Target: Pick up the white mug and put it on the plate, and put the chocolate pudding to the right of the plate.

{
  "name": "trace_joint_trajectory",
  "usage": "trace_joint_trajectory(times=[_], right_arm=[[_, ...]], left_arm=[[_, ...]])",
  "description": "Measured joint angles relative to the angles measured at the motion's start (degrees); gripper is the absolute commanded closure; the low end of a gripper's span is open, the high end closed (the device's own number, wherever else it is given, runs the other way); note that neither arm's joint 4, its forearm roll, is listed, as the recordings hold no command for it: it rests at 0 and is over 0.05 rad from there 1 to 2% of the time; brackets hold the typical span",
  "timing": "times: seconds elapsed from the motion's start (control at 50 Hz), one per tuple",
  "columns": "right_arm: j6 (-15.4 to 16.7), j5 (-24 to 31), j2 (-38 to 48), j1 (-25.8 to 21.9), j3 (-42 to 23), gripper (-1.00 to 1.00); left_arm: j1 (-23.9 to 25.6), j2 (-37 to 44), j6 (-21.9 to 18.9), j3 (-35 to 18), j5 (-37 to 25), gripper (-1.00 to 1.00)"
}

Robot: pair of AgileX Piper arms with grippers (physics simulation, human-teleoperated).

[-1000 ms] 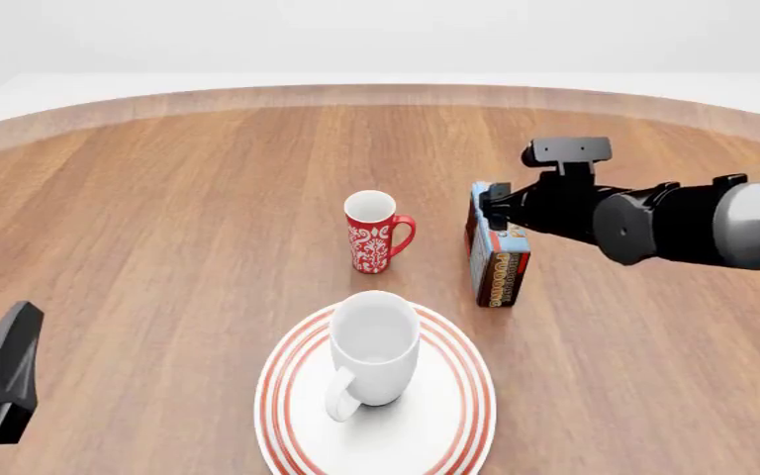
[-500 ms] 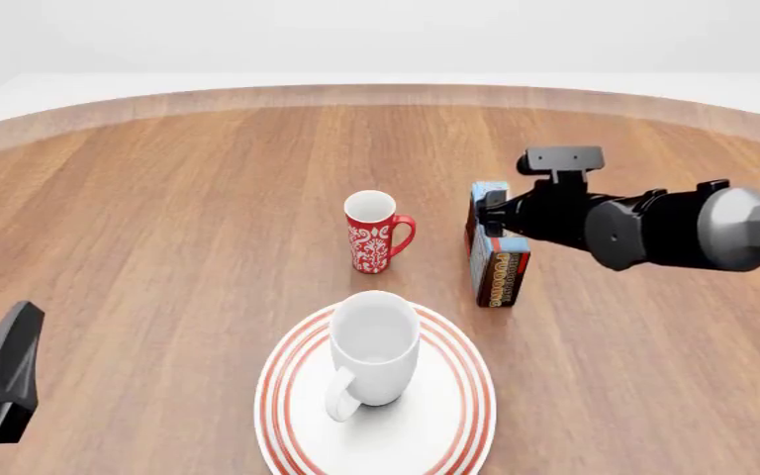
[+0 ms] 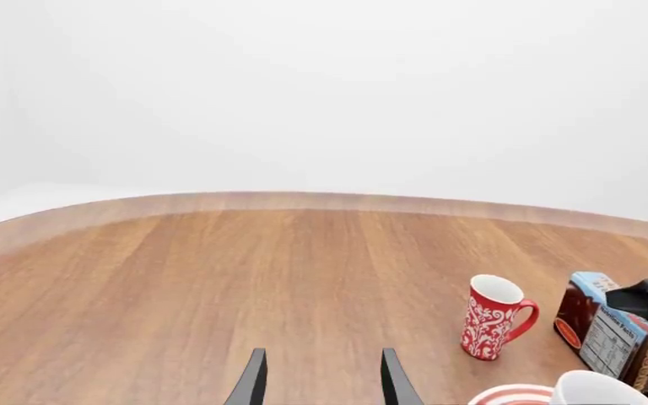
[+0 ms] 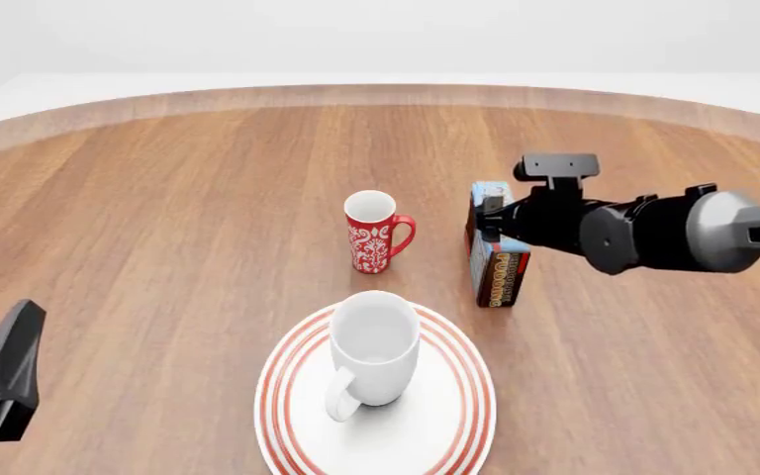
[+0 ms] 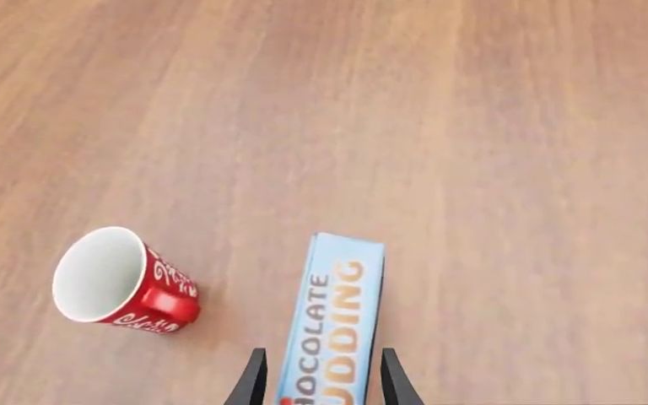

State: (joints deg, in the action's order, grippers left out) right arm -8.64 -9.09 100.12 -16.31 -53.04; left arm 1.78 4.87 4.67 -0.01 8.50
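Observation:
The white mug (image 4: 375, 346) stands upright on the red-ringed plate (image 4: 475, 396) at the near middle of the table, its handle toward me. The chocolate pudding (image 4: 497, 259) box stands on edge beyond the plate's right side. My right gripper (image 4: 490, 214) is open, and its fingers straddle the top of the box. In the right wrist view the chocolate pudding (image 5: 336, 325) sits between the two fingers (image 5: 254, 378), with a thin gap on one side. My left gripper (image 4: 0, 381) is open and empty at the near left, far from everything.
A slimmer red patterned mug (image 4: 376, 234) stands upright just left of the pudding box and beyond the plate; it shows as the red mug (image 5: 121, 278) in the right wrist view. The rectangular wooden table's far edge (image 4: 380, 94) runs straight across the back.
My right arm has dropped a little and eased toward the box, bringing its fingers lower around the box top. The mugs, plate, box and left arm have not moved.

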Motion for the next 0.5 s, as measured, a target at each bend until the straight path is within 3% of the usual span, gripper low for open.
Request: trace_joint_trajectory(times=[0.5], right_arm=[[-0.77,-1.15,1.69,-0.04,-0.17,-1.00]], left_arm=[[0.03,0.88,-0.06,0.00,0.78,-1.00]])
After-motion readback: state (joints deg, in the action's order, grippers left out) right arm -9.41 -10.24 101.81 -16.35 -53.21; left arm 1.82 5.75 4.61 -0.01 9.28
